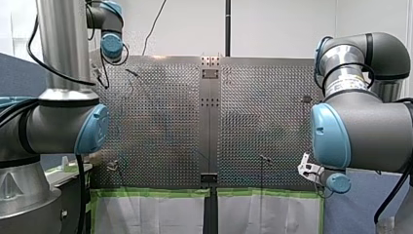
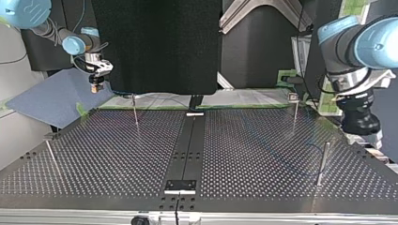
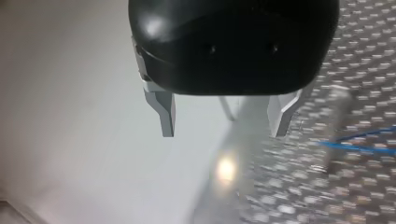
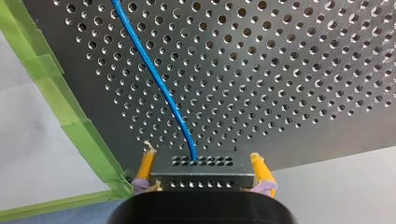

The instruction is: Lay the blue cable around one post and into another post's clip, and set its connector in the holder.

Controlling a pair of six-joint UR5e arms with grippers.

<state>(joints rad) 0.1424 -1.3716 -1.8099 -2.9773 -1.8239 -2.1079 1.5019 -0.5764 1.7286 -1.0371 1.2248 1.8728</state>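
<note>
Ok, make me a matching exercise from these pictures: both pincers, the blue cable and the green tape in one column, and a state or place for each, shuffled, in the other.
1. my left pincer
2. my right pincer
3. blue cable
4. green tape

A. along the perforated table's edge
B. open, nothing between its fingers
C. leads out of the connector across the table
D. shut on the connector

Pairs: 1-B, 2-D, 3-C, 4-A.

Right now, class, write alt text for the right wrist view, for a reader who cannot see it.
My right gripper clamps a grey connector between yellow pads. A blue cable runs from it over the perforated table, whose edge carries green tape.
</note>
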